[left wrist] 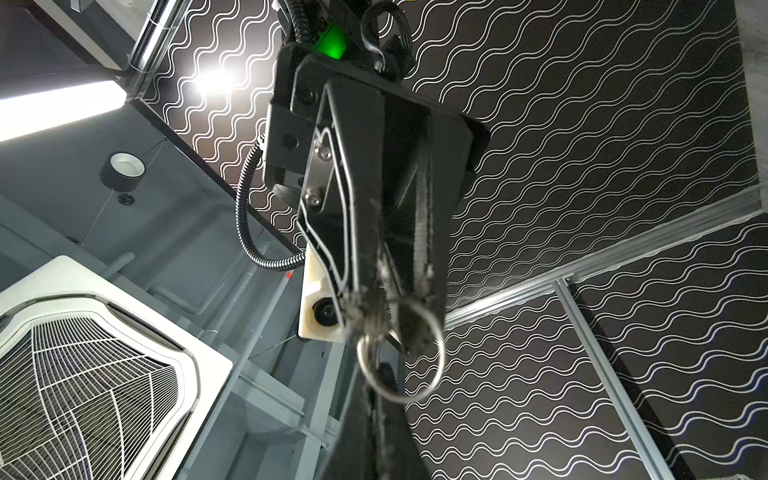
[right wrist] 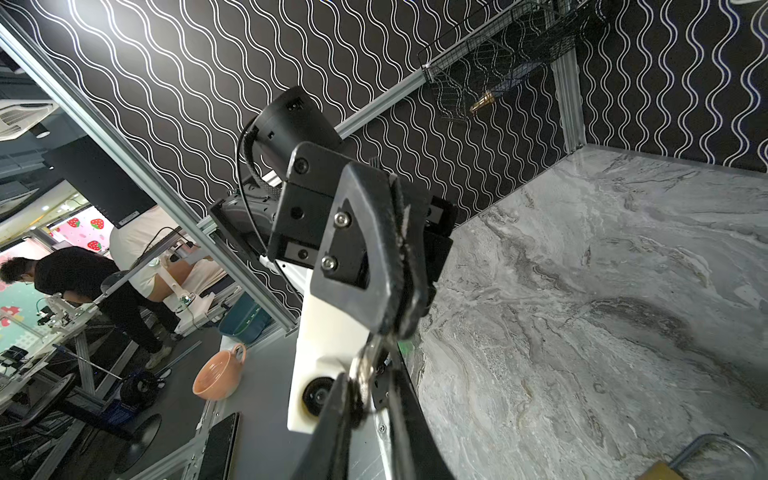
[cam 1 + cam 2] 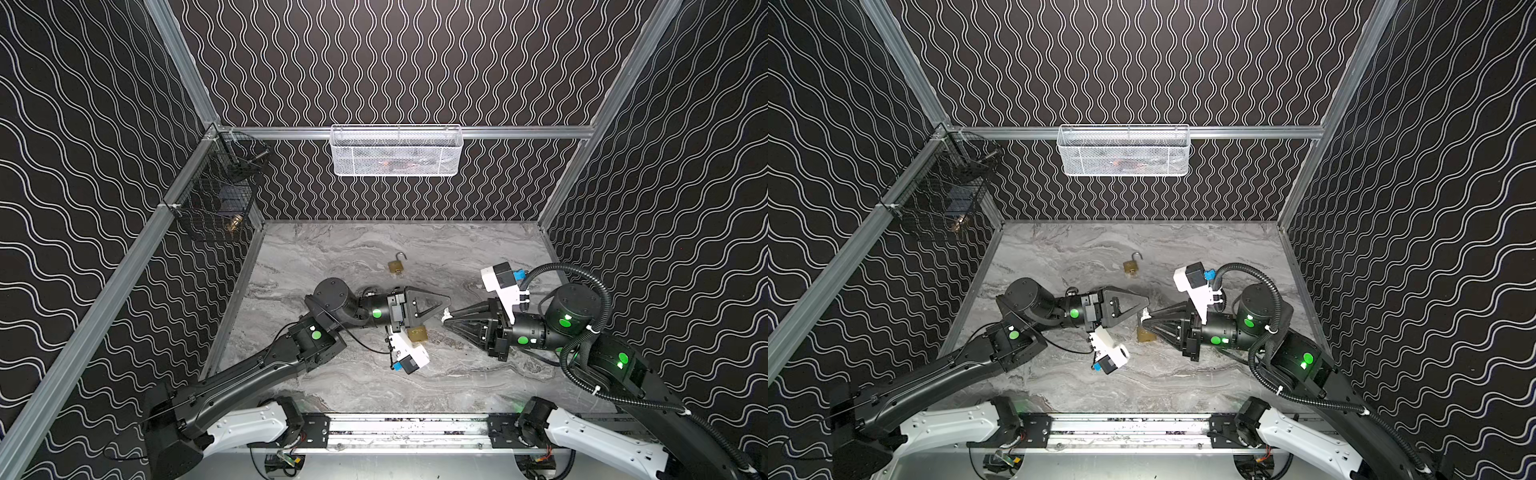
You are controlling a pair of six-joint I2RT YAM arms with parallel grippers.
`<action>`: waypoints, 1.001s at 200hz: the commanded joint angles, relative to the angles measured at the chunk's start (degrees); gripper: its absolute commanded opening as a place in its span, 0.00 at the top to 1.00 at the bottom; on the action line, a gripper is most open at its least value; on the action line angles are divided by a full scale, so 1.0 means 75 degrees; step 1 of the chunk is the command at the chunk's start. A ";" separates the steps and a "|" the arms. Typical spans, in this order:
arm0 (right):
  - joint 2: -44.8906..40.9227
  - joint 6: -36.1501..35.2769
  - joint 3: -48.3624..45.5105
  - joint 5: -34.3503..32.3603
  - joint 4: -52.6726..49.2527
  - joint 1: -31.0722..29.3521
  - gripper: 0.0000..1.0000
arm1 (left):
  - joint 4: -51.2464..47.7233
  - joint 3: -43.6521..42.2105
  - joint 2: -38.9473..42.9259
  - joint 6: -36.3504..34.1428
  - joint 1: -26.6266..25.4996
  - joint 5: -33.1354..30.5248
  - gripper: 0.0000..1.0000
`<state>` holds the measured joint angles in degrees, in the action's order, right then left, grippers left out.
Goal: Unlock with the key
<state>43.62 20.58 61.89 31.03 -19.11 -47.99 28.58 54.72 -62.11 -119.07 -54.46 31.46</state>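
My two grippers meet tip to tip above the middle of the marble table. The left gripper (image 3: pixel 445 311) (image 2: pixel 399 324) is shut on the key. Only the key's steel ring (image 1: pixel 401 353) (image 2: pixel 365 365) shows; its blade is hidden. My right gripper (image 3: pixel 445 320) (image 2: pixel 370 376) has its fingers closed in on the far side of that ring. A shut brass padlock (image 3: pixel 417 334) (image 3: pixel 1146 334) lies on the table just below the left wrist camera. A second brass padlock (image 3: pixel 397 266) (image 3: pixel 1132 266), shackle swung open, lies further back.
A white mesh basket (image 3: pixel 395 150) hangs on the back rail. On the left wall hangs a black wire basket (image 3: pixel 216 195) with a brass item inside. Patterned walls close three sides. The arm bases stand on the front rail (image 3: pixel 407 428).
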 commanded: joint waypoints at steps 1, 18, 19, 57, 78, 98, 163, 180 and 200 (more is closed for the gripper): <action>-0.0035 0.0078 -0.0025 0.0001 0.0058 -0.0009 0.95 | 0.0382 -0.0041 0.0013 -0.2927 0.0015 0.0001 1.00; -0.0073 0.0086 -0.0036 -0.0024 0.0131 -0.0006 1.00 | 0.0408 -0.0042 0.0007 -0.2933 0.0019 0.0000 1.00; -0.0073 0.0089 -0.0037 -0.0024 0.0133 -0.0009 1.00 | 0.0408 -0.0042 0.0007 -0.2933 0.0019 0.0000 1.00; -0.0143 0.0162 -0.0106 -0.0025 0.0296 -0.0012 1.00 | 0.0455 -0.0089 0.0019 -0.2916 0.0019 0.0159 1.00; -0.0154 0.0151 -0.0084 -0.0052 0.0331 -0.0012 1.00 | 0.0497 -0.0106 0.0023 -0.2882 0.0025 0.0244 0.88; -0.0229 0.0122 -0.0137 -0.0235 0.0424 -0.0002 1.00 | 0.0822 -0.0147 -0.0077 -0.2769 0.0019 0.0229 0.05; -0.0502 -0.0727 0.0022 -0.2300 0.0158 -0.0003 1.00 | 0.0017 0.0000 0.0714 0.0468 0.0087 -0.0765 0.01; -0.0483 -0.1144 0.0043 -0.3608 0.0231 0.0000 1.00 | -0.0651 0.0544 0.0599 0.1627 0.0106 -0.1122 0.01; -0.0512 -0.1653 -0.0275 -0.5570 0.0759 0.0000 1.00 | 0.0085 0.1147 0.0013 0.3968 0.0525 -0.1379 0.01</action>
<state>39.86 14.26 61.67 9.10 -17.76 -47.94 27.33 59.70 -58.54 -110.45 -53.32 25.47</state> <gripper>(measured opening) 0.061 0.990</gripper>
